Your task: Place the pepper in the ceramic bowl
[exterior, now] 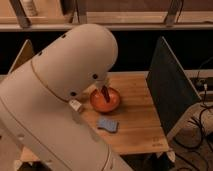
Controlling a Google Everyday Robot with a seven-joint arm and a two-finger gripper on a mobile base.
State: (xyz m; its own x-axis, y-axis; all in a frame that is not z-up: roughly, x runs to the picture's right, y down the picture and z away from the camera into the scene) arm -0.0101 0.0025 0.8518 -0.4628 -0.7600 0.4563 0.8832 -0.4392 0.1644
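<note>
The ceramic bowl (106, 101) is orange-red and sits mid-table on the wooden top. The pepper (105, 93), slim and dark red, stands slanted over the bowl's middle, its lower tip down inside the bowl. My gripper (103, 86) is mostly hidden behind my big white arm shell (65, 85). Only its tip shows at the pepper's upper end, directly above the bowl, and it is opening to release the pepper.
A small blue object (108, 125) lies on the wooden table (135, 125) in front of the bowl. A tall dark panel (172, 90) stands along the table's right edge, with cables (202, 120) on the floor beyond. A shelf rail (140, 25) runs behind.
</note>
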